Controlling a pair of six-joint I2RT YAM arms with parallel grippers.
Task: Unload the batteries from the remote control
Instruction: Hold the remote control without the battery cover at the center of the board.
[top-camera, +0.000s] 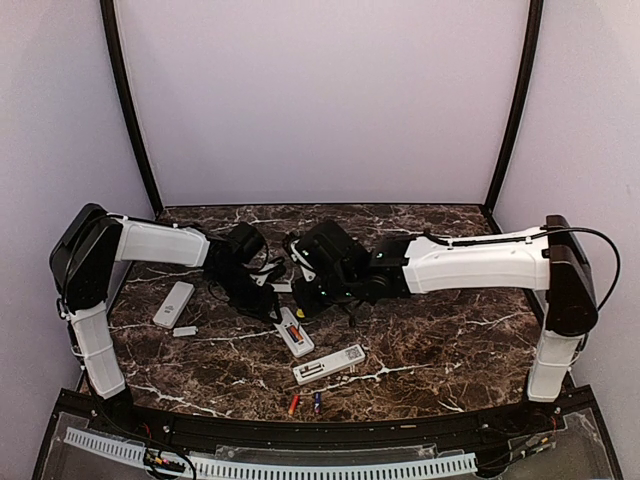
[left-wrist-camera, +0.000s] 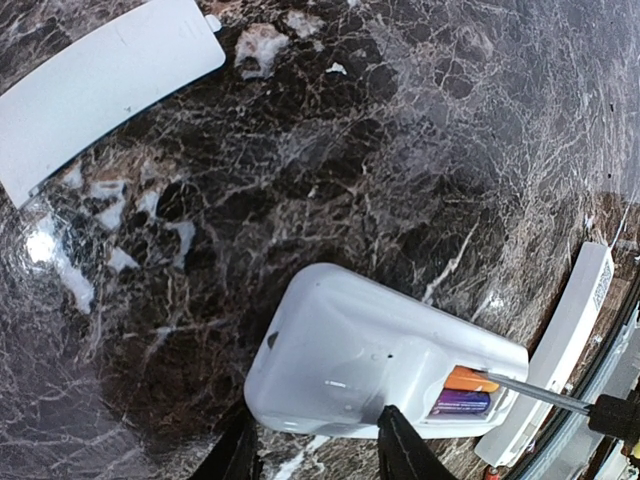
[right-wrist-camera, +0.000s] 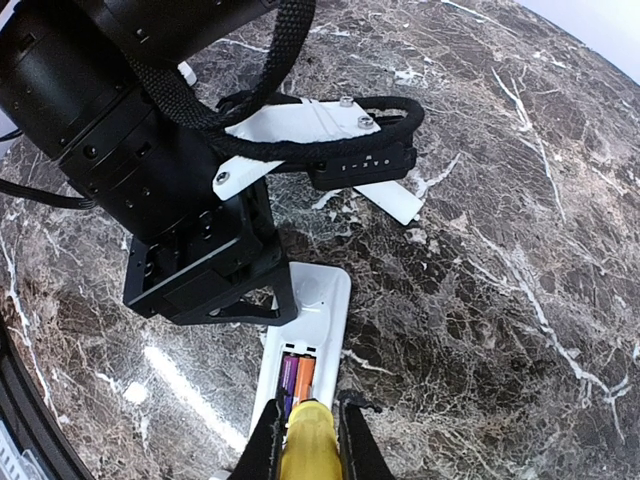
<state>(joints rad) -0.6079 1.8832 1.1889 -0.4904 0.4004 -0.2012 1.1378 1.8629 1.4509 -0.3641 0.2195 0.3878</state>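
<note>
From above, three white plastic remotes (top-camera: 172, 303) are lying on the veined marble table (top-camera: 450, 330), two slim round batteries (top-camera: 293, 404) loose near its front edge. The left gripper (left-wrist-camera: 315, 440) is about to clamp one smooth remote (left-wrist-camera: 350, 350) holding two more, orange and purple. The right gripper (right-wrist-camera: 305, 415) is squeezing a yellow screwdriver (right-wrist-camera: 305, 452).

3 remotes (top-camera: 173, 304), 4 batts (top-camera: 293, 404), 2 covers (top-camera: 185, 331), 1 screwdriver (right-wrist-camera: 305, 445).
</note>
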